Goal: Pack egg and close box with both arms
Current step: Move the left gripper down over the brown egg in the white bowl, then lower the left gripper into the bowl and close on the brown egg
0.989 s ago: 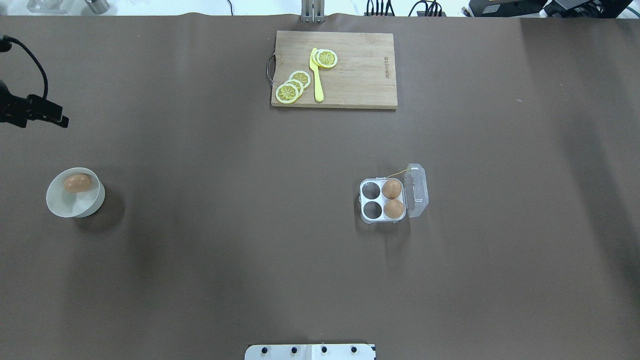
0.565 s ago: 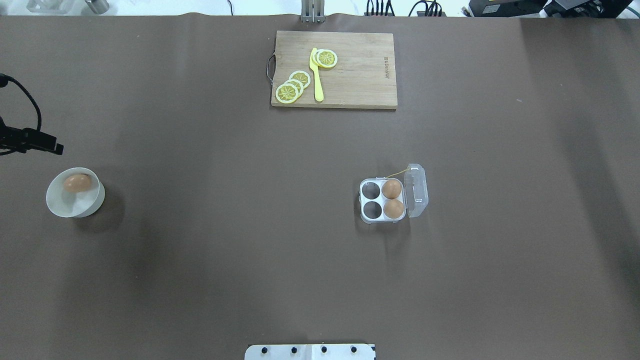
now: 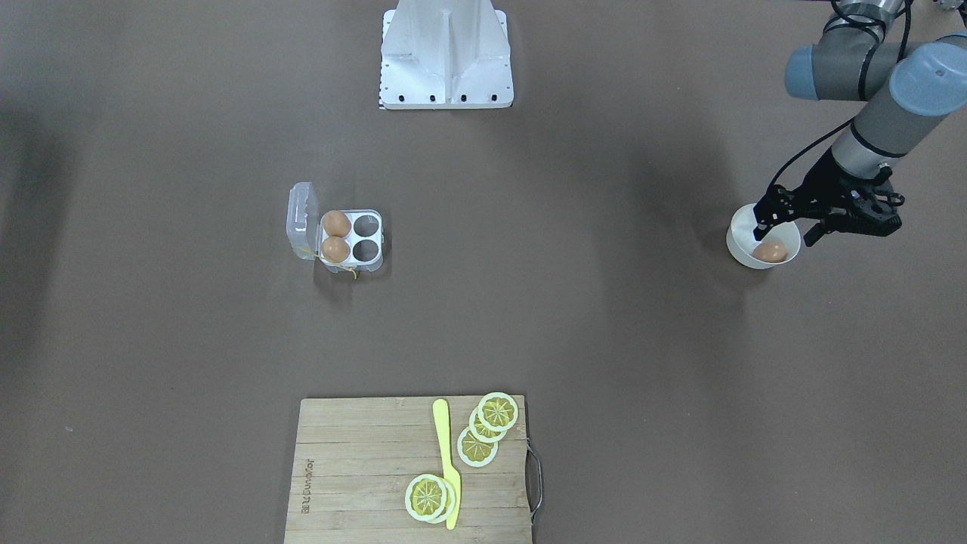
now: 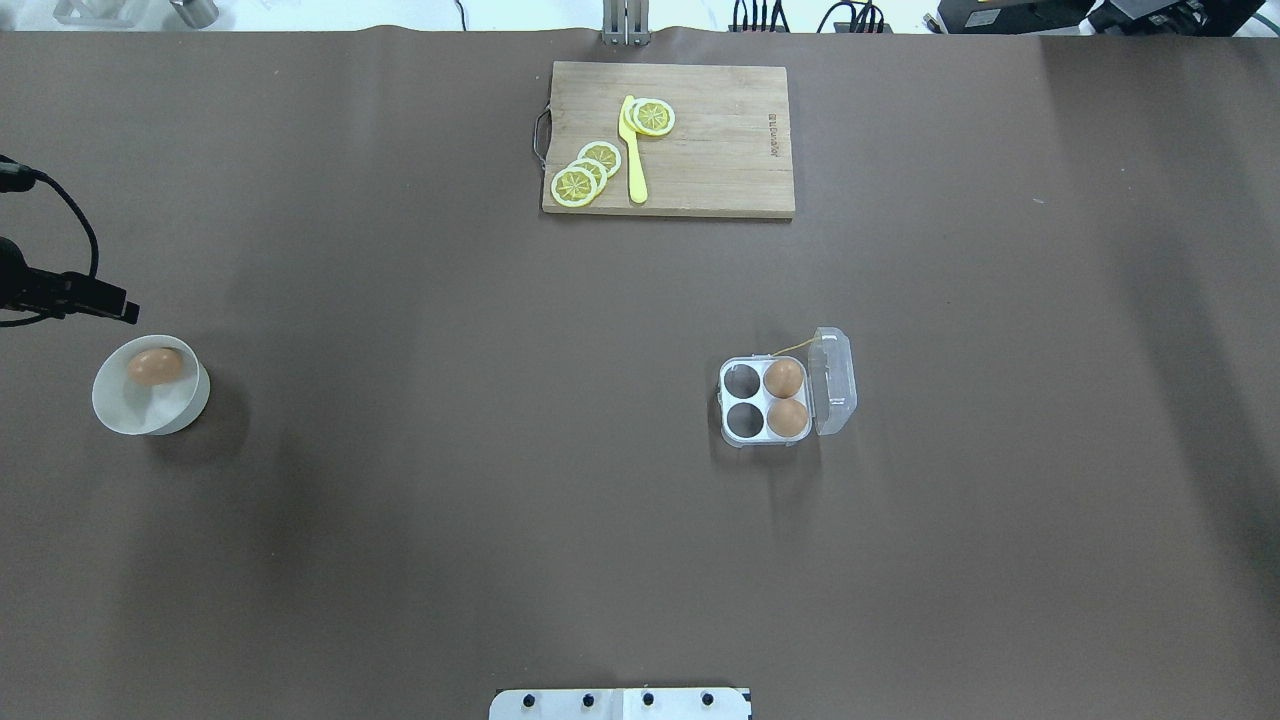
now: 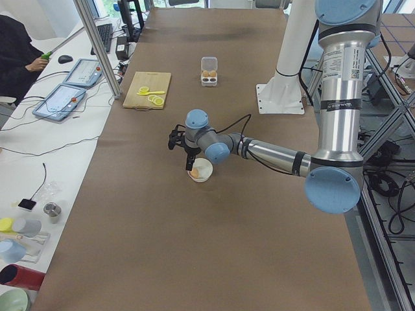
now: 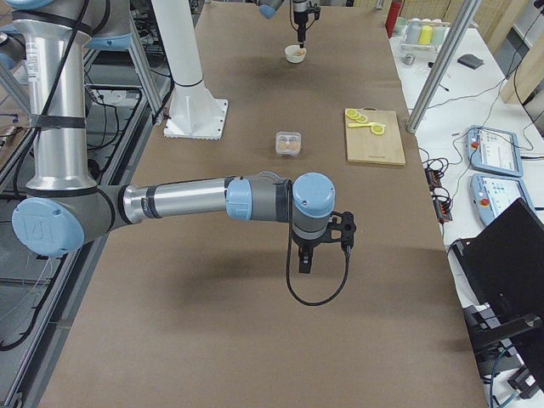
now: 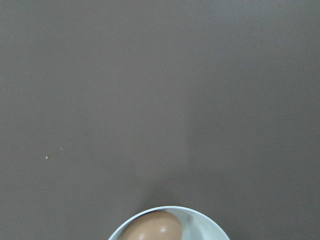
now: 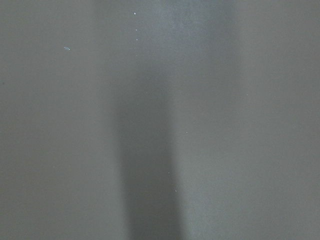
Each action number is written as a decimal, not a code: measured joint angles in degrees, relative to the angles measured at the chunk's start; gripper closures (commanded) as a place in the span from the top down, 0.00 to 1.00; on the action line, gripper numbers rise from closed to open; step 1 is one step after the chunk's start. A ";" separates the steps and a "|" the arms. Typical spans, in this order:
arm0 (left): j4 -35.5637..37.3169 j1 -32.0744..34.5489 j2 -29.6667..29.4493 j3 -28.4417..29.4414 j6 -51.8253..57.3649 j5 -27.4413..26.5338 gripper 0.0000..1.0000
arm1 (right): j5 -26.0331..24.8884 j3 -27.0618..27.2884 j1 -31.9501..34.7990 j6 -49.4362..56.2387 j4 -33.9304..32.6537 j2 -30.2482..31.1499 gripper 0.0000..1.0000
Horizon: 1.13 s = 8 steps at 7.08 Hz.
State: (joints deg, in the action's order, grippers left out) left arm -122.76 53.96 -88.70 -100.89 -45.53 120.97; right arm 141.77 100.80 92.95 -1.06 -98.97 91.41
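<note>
Moved: the left end effector (image 3: 786, 229) has slid closer to the bowl (image 3: 739, 243) vs 1 s ago. Nothing else on the counter (image 4: 450, 480) has shifted.
Meaning: we read this as the approach for the pick. No grasp yet, and packing & closing aren't started.
Left end effector: fingers spread apart, nothing held. It hangs just above the bowl, near the egg (image 3: 770, 251), apparently not touching it.
Right end effector (image 6: 305, 257): seen only from the side cam, over bare counter, well apart from the box (image 4: 724, 402). We can't tell if it's spread or closed.
Egg: lies in the bowl at the robot's left end, well apart from the box.
Box: lid (image 4: 836, 380) is swung open to the robot's right. 4 cells, 2 filled next to the hinge, 2 empty on the other side.
Eggs: 3 total, 1 in the bowl and 2 packed eggs (image 4: 784, 378).
Bowls: 1.
Cutting board (image 4: 720, 150): 1, w/ 1 yellow knife (image 4: 634, 165).
Lemon slices (image 4: 575, 186): at least 4. They overlap, so we can't fix the exact no.
</note>
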 measured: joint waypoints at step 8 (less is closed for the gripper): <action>-1.95 -2.25 0.99 2.39 -0.02 -0.38 0.84 | -0.09 -0.21 -0.31 0.08 0.05 -0.07 1.00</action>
State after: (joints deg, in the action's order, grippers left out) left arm -124.71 51.70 -87.71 -98.50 -45.55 120.59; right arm 141.68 100.59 92.64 -0.98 -98.92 91.34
